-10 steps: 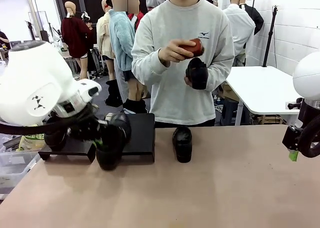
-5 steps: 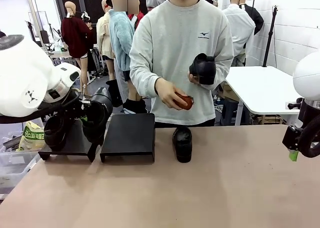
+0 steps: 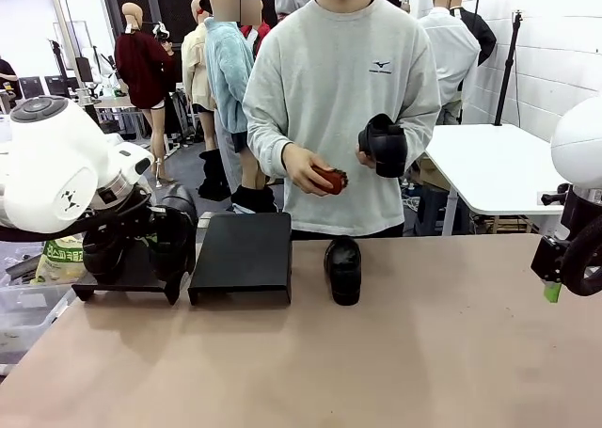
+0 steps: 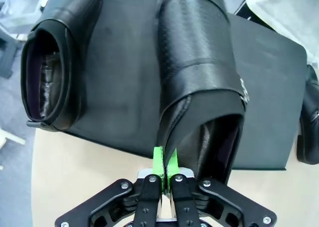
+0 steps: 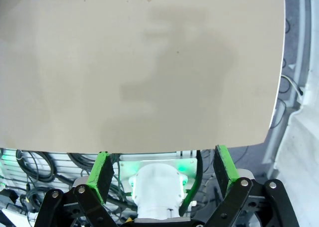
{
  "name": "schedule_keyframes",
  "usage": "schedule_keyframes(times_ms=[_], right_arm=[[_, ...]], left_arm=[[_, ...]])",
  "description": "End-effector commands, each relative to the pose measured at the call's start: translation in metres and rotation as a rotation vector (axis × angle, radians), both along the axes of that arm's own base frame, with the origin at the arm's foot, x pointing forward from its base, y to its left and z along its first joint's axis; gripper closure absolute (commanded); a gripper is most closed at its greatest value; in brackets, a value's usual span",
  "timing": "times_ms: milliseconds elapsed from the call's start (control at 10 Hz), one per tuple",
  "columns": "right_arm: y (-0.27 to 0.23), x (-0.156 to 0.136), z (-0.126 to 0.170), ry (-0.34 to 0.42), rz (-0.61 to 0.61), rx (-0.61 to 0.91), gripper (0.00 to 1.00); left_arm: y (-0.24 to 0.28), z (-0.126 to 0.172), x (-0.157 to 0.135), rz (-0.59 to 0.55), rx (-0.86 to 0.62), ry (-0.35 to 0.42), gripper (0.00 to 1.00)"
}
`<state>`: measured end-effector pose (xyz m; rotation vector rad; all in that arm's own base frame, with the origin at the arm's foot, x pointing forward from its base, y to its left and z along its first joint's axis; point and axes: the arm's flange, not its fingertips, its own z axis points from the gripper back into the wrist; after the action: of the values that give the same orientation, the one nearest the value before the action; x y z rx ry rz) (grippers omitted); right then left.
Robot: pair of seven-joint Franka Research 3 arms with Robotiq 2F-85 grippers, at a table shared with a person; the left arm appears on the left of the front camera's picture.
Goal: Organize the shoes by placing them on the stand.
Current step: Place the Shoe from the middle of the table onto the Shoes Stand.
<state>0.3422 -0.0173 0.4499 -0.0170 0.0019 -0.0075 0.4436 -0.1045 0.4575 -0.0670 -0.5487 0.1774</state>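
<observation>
Black shoe (image 4: 199,77) is pinched by its heel rim in the left gripper (image 4: 165,159), with the pads clamped tight on that thin edge. Its long axis runs straight away from the gripper, toe at the far end, over the stand (image 4: 124,72). It's pretty much parallel to a second shoe (image 4: 55,57) just beside it on the same platform. Third shoe (image 3: 343,268) sits on the table (image 3: 395,372) right of the stand, lengthwise near-to-far. Right gripper (image 5: 162,152) hangs spread wide over the table edge, holding nothing.
</observation>
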Motion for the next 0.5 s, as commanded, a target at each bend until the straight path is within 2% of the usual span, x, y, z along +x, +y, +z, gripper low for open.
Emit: schedule_keyframes(times_ms=[0,400], right_arm=[[0.001,0.0,-0.001,0.005,-0.006,-0.002,0.0],[0.001,0.0,-0.001,0.005,-0.006,-0.002,0.0]], left_arm=[[0.007,-0.003,0.003,0.015,0.001,0.006,1.0],[0.043,0.001,0.033,0.021,0.01,-0.023,1.0]])
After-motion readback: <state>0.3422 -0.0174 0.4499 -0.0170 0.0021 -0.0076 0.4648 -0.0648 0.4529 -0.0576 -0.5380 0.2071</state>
